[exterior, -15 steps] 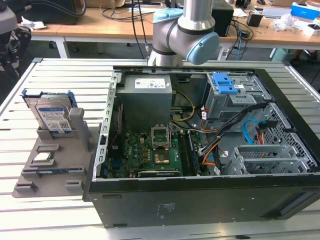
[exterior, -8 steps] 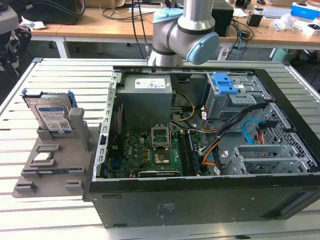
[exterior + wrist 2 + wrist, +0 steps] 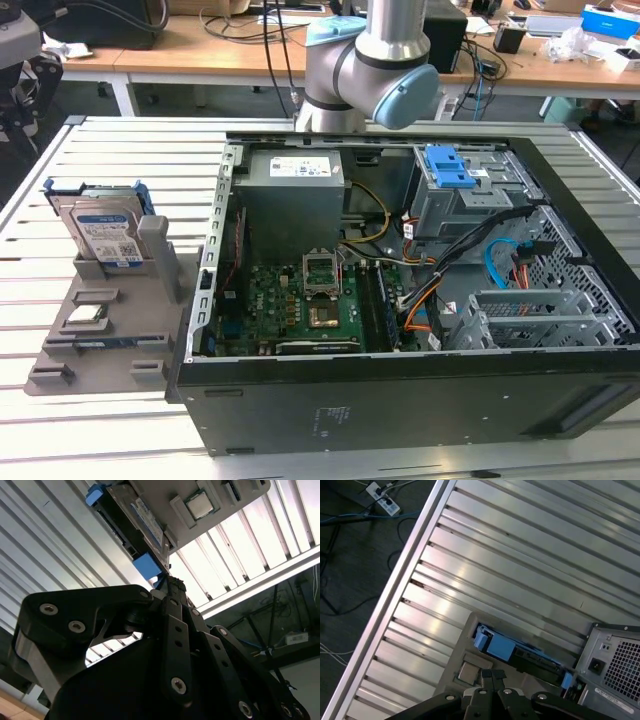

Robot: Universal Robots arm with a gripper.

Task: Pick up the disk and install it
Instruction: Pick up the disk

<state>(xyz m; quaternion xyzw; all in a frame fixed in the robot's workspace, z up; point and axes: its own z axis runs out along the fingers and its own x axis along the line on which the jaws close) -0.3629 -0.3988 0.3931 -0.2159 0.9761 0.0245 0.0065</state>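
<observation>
The hand (image 3: 172,583) is pressed together, empty, and pointed toward the disk (image 3: 104,230), at nine o'clock from the case (image 3: 400,410). If the hand is lowered so, the disk may be struck and tipped.

No print can be read anywhere. The disk (image 3: 105,232) carries a white-and-blue label (image 3: 112,238) with rows of small print and code blocks, too fine to make out in the exterior view and seen at a steep slant in the second wrist view. The power supply (image 3: 295,200) inside the computer case (image 3: 400,420) bears a white sticker (image 3: 300,166) with dark lines of text that stay illegible. The processor chip (image 3: 200,506) shows faint markings on its lid in the second wrist view, likewise unreadable
</observation>
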